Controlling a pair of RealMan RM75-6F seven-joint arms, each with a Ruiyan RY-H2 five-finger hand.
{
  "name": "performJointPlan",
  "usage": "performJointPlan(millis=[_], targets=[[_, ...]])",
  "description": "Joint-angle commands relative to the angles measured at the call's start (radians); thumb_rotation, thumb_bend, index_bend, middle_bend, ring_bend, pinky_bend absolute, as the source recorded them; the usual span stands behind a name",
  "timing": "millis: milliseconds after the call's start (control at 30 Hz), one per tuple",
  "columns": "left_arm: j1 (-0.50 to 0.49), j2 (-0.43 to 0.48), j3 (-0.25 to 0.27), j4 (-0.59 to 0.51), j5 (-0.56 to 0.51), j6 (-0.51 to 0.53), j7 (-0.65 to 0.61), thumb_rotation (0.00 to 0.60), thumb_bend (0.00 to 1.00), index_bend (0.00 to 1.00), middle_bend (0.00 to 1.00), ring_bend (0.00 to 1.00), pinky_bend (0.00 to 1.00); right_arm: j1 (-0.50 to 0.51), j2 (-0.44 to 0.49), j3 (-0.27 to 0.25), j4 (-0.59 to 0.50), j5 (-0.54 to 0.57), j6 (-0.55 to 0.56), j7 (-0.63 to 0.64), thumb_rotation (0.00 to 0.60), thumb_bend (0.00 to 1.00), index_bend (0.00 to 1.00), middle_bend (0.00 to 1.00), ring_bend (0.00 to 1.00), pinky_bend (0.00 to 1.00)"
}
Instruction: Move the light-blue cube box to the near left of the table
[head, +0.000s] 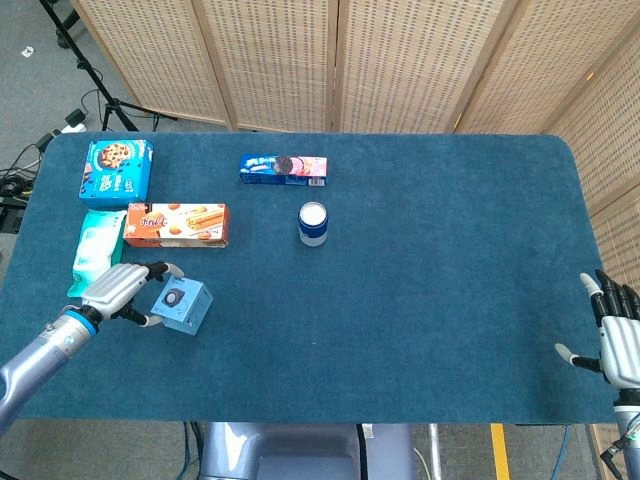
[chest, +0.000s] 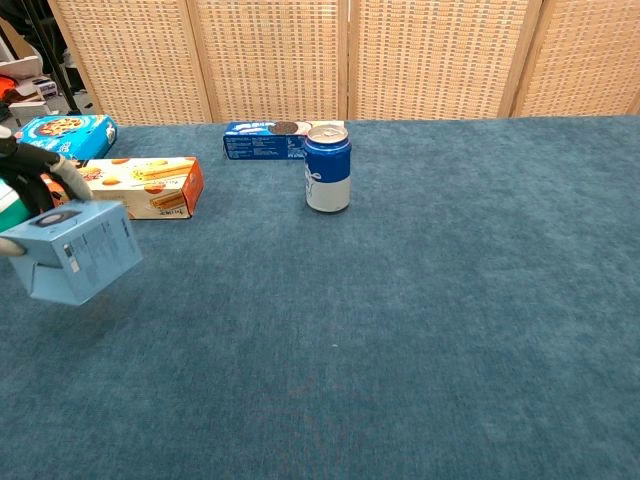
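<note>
The light-blue cube box (head: 183, 306) (chest: 78, 250) hangs a little above the table at the near left, tilted. My left hand (head: 118, 291) grips it from its left side, fingers on the far side and thumb on the near side; in the chest view only the fingers (chest: 45, 175) show at the frame's left edge. My right hand (head: 620, 335) is held above the table's near right corner, fingers spread, holding nothing. It is outside the chest view.
An orange biscuit box (head: 176, 225) lies just behind the cube box. A teal wipes pack (head: 97, 248) and a blue cookie box (head: 117, 169) sit on the far left. A blue can (head: 313, 223) stands mid-table, an Oreo pack (head: 283, 168) behind it.
</note>
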Motion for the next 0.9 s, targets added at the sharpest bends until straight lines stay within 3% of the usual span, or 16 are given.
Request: performJointPlan(millis=[33,200,367,400,433,500,533,567,600,900], targets=[[-0.164,0.141,0.060,-0.069,0.080,-0.329,-0.279,0.600,0.30,0.44,0.38,0.35,0.31,0.001,-0.001,0.000,-0.001,0.001,-0.001,-0.004,0.600,0.00,0.00,0.00,0.00,0.00],[-0.244,0.119,0.087,-0.017,0.104,-0.465,-0.404,0.600,0.31,0.44,0.39,0.36,0.32,0.002,-0.004,0.000,0.001,0.004,-0.002,-0.011,0.600,0.00,0.00,0.00,0.00,0.00],[-0.285,0.076,0.108,0.040,0.122,-0.508,-0.463,0.600,0.32,0.44,0.38,0.36,0.32,0.003,-0.006,0.000,0.000,0.005,-0.003,-0.017,0.600,0.00,0.00,0.00,0.00,0.00],[-0.290,0.068,0.113,0.049,0.124,-0.513,-0.464,0.600,0.31,0.44,0.36,0.35,0.32,0.003,-0.006,0.000,0.000,0.005,-0.003,-0.017,0.600,0.00,0.00,0.00,0.00,0.00],[-0.295,0.057,0.118,0.061,0.124,-0.516,-0.463,0.600,0.30,0.42,0.28,0.28,0.31,0.003,-0.007,0.000,0.001,0.007,-0.004,-0.018,0.600,0.00,0.00,0.00,0.00,0.00],[-0.291,0.032,0.119,0.086,0.120,-0.499,-0.450,0.600,0.27,0.28,0.09,0.11,0.21,0.004,-0.007,0.000,0.001,0.008,-0.006,-0.017,0.600,0.00,0.00,0.00,0.00,0.00],[-0.285,0.016,0.117,0.102,0.115,-0.485,-0.439,0.600,0.26,0.15,0.01,0.02,0.12,0.004,-0.007,0.000,0.001,0.009,-0.007,-0.017,0.600,0.00,0.00,0.00,0.00,0.00],[-0.281,0.003,0.117,0.115,0.107,-0.479,-0.431,0.600,0.25,0.05,0.00,0.00,0.04,0.005,-0.007,0.000,0.002,0.009,-0.008,-0.018,0.600,0.00,0.00,0.00,0.00,0.00],[-0.278,-0.007,0.115,0.122,0.096,-0.476,-0.424,0.600,0.25,0.02,0.00,0.00,0.02,0.005,-0.007,0.000,0.002,0.009,-0.009,-0.017,0.600,0.00,0.00,0.00,0.00,0.00],[-0.175,-0.004,0.054,0.125,0.029,-0.222,-0.338,0.600,0.24,0.00,0.00,0.00,0.00,0.002,-0.002,-0.001,0.000,0.004,-0.003,-0.007,0.600,0.00,0.00,0.00,0.00,0.00]])
